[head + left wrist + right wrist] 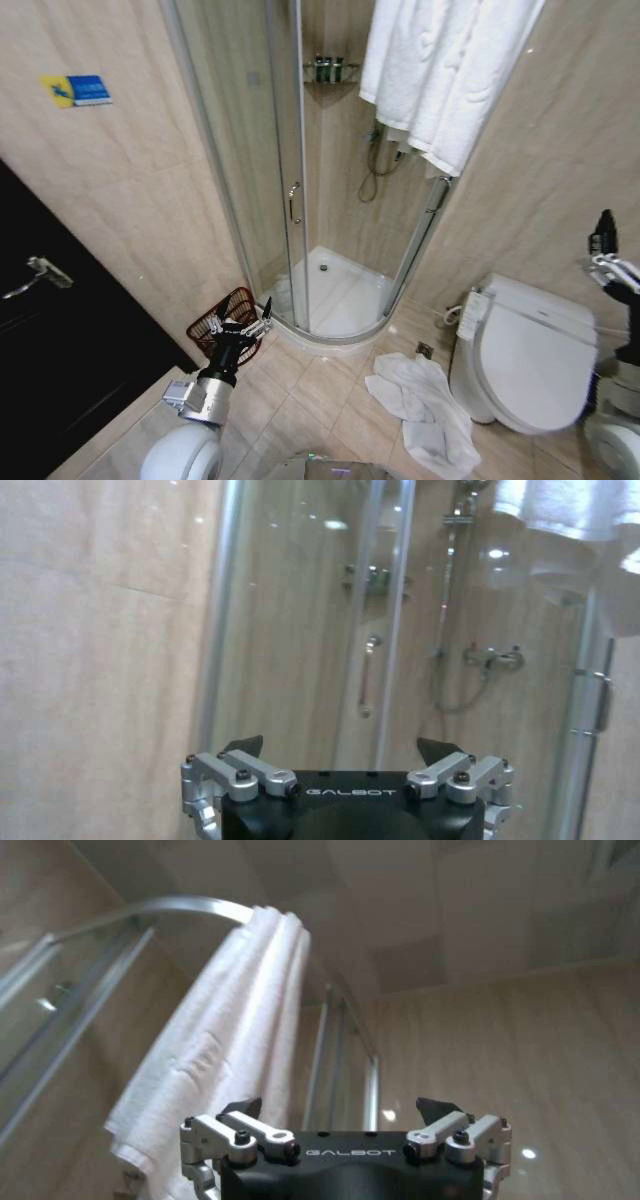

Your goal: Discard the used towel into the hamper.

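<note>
The used towel (422,408) lies crumpled on the tiled floor just left of the toilet. The hamper (231,303), a small reddish-brown wicker basket, stands against the wall left of the shower stall. My left gripper (240,323) hovers in front of the hamper's rim; in the left wrist view it (340,746) is open with nothing between its fingers and faces the shower glass. My right gripper (603,242) is raised at the far right above the toilet; in the right wrist view it (340,1106) is open and empty, pointing up at a hanging towel.
A curved glass shower stall (330,290) fills the corner. White towels (440,70) hang over its rail. A white toilet (530,350) stands at the right. A dark door (50,340) is at the left. Bare floor tiles (310,400) lie between hamper and towel.
</note>
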